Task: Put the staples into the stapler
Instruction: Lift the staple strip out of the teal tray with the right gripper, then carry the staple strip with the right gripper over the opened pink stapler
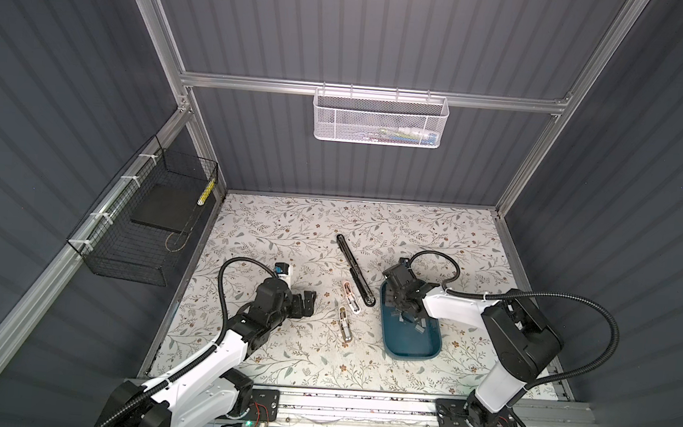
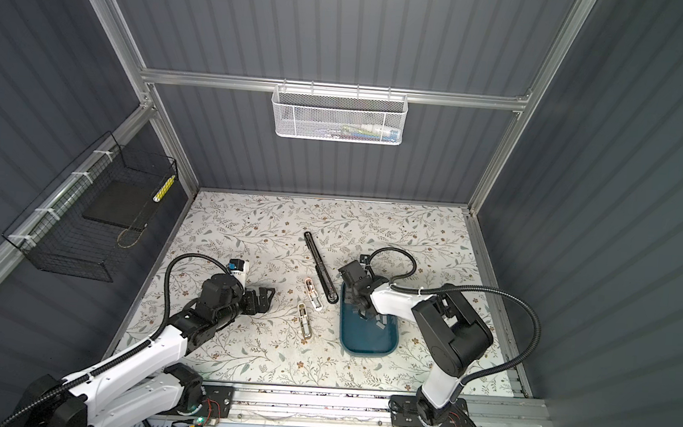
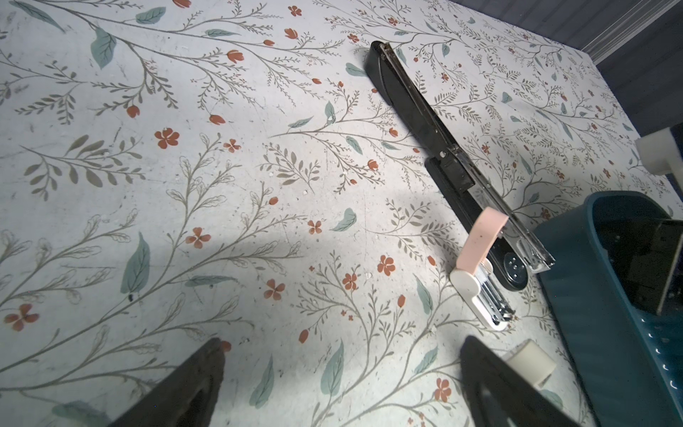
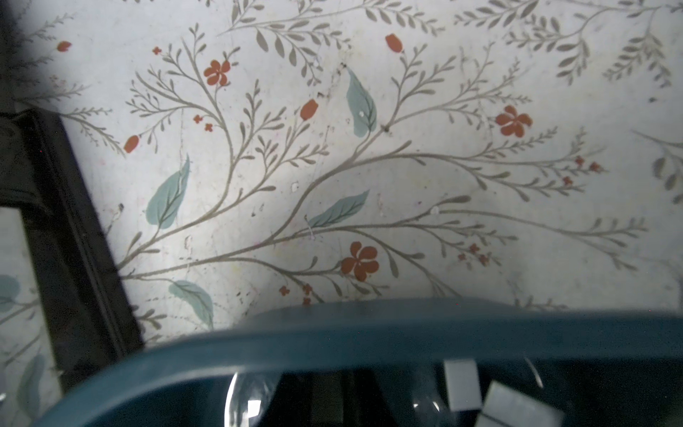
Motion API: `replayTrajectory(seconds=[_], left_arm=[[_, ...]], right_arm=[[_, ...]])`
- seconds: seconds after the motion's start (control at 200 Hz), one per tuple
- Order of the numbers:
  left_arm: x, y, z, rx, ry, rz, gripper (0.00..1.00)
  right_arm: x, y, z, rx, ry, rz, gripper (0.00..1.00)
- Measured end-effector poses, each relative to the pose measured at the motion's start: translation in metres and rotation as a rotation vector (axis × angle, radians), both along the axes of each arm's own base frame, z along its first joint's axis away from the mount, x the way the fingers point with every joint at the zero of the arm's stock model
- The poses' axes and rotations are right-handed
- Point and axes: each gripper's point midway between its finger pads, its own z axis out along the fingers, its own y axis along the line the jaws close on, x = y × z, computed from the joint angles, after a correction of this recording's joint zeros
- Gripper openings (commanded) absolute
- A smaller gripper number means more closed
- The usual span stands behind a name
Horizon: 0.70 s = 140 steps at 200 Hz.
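While the right fingers (image 1: 406,308) sit pressed shut down in the teal tray (image 1: 412,355) among the grey staples (image 1: 419,327), it cannot be told whether a strip is pinched. The left fingers (image 3: 184,388) gape wide over the counter (image 1: 278,364), holding nothing, near the pink stapler (image 1: 352,299), the beige stapler (image 1: 344,325) and the long black stapler (image 1: 354,269), which lies opened flat.

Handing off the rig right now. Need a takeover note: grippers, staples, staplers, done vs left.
Left gripper: open, empty, over the table left of the staplers.
Right gripper: shut, down in the teal tray among the staples; can't tell whether it has a strip.
Black stapler, pink stapler, beige stapler: lying open left of the tray.
Done: staplers opened.
Left: carry a strip over, seat it, close.
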Motion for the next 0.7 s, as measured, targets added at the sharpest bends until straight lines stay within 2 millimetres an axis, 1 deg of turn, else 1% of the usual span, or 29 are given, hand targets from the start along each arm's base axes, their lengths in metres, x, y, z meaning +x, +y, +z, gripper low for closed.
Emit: replayTrajectory(seconds=[0.08,0.26,0.345,0.485,0.63,0.7], left_arm=[[0.0,0.0,0.001,-0.002,-0.004,0.001,1.0],[-0.001,0.005,0.011,-0.009,-0.046,0.019,1.0],[-0.001,0.005,0.01,-0.008,-0.044,0.02,1.0],[-0.001,0.005,0.008,-0.006,-0.038,0.019,1.0],[-0.002,0.005,0.01,-0.01,-0.046,0.019,1.0],[-0.002,0.006,0.011,-0.013,-0.052,0.019,1.0]], right_arm=[[-0.004,0.0,0.011,0.015,-0.013,0.018,0.13],[-0.008,0.006,0.058,0.084,-0.119,0.078,0.11],[-0.013,0.013,0.073,0.114,-0.157,0.12,0.1],[-0.026,0.032,0.092,0.136,-0.211,0.213,0.09],[-0.046,0.062,0.117,0.161,-0.292,0.343,0.1],[-0.055,0.075,0.125,0.177,-0.321,0.397,0.1]])
